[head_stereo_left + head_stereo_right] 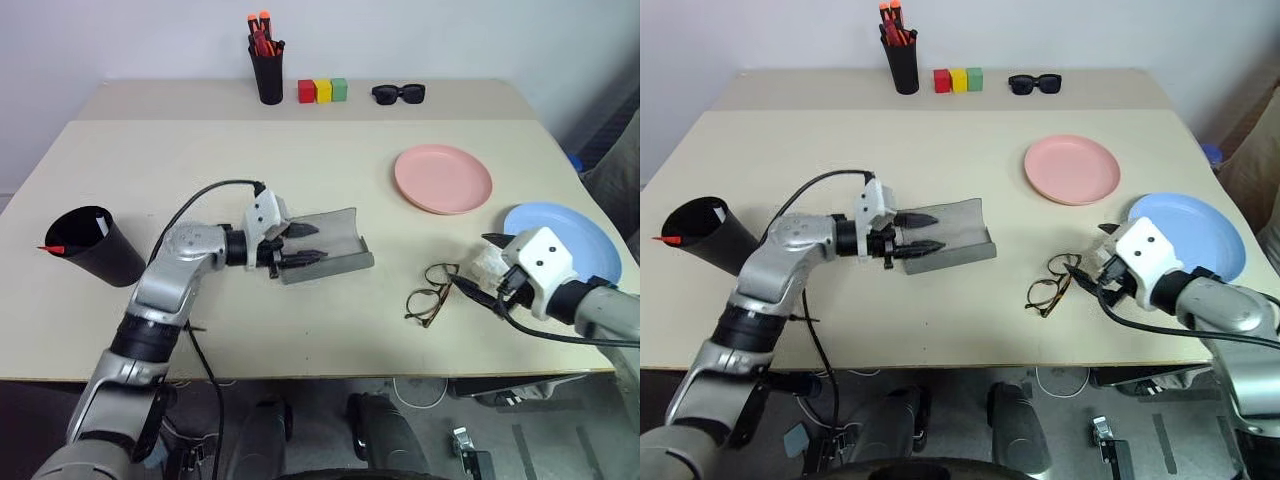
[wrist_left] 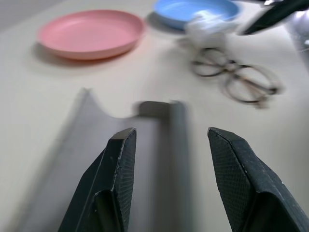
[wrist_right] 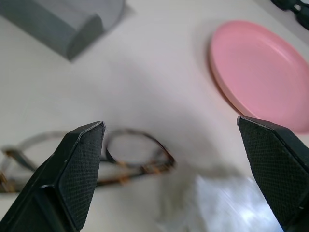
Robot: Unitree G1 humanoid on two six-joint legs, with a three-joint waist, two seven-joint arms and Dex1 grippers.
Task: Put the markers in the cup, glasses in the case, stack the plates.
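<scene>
The black cup stands at the table's left with the markers in it: a red end pokes over the rim and a white body shows inside. The grey case lies open mid-table. My left gripper is open at its left end, its fingers apart and holding nothing. The glasses lie folded right of the case. My right gripper hangs wide open just beyond them, and the frame lies below its fingers. The pink plate and blue plate lie apart.
A white crumpled wad lies under my right gripper, between the glasses and the blue plate. At the back stand a black pen holder, three coloured blocks and black sunglasses. The table's front edge is near.
</scene>
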